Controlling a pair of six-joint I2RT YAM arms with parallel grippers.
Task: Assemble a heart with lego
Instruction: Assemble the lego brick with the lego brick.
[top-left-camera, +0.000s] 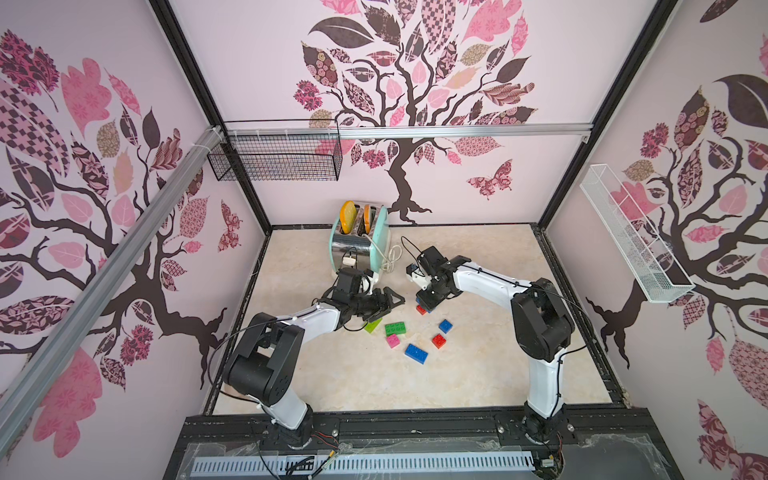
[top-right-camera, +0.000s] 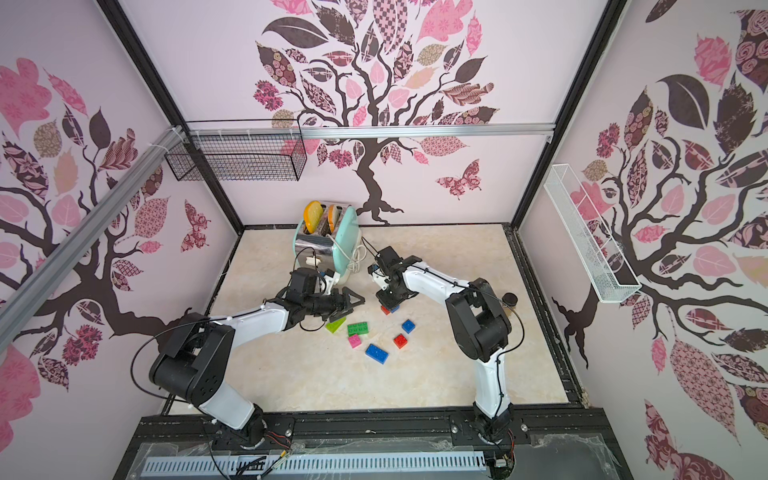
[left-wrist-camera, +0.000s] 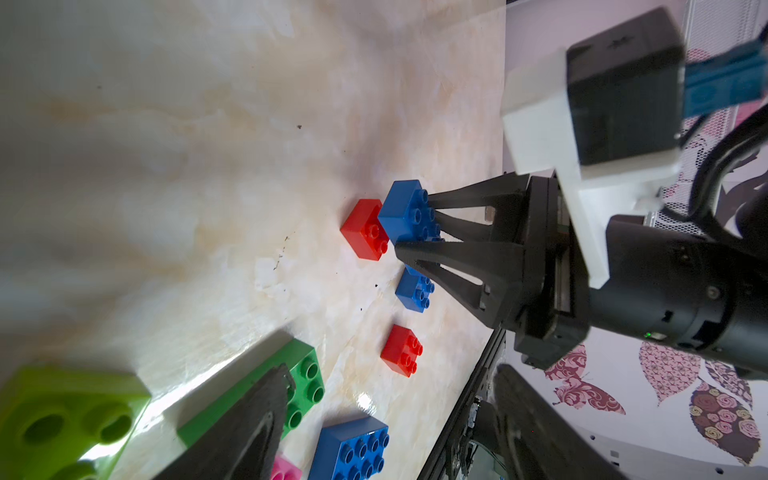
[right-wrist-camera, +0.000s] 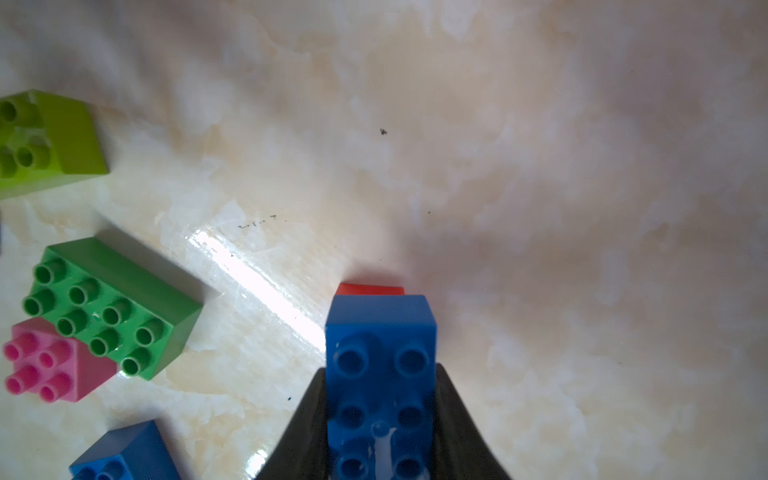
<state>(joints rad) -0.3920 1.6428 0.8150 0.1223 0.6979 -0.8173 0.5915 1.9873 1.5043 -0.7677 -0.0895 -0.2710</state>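
Right wrist view: which step?
— Seems first join. Shows right gripper (right-wrist-camera: 380, 368) clamped on blue brick (right-wrist-camera: 380, 328), overlapping red brick (right-wrist-camera: 370, 289); contact unclear. Finds left gripper (top-left-camera: 386, 308) spread, empty, by lime brick (top-left-camera: 374, 326); other lego (top-left-camera: 395, 328) loose on table (top-left-camera: 478, 374).
— Next?
— Likely calls for aligning studs, then pressing down.

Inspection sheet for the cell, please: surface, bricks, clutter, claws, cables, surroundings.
Surface: marble-look table, few dark specks.
Job's things: lime brick, green brick, pink brick, long blue brick, small blue brick, red brick loose; second red brick at the end of the held blue brick, contact unclear.
Clutter: toaster with bread.
Claws: left claw open by the lime brick; right claw shut on the held blue brick.
Cables: toaster cord coiled beside it.
Surroundings: black basket, white rack on walls.
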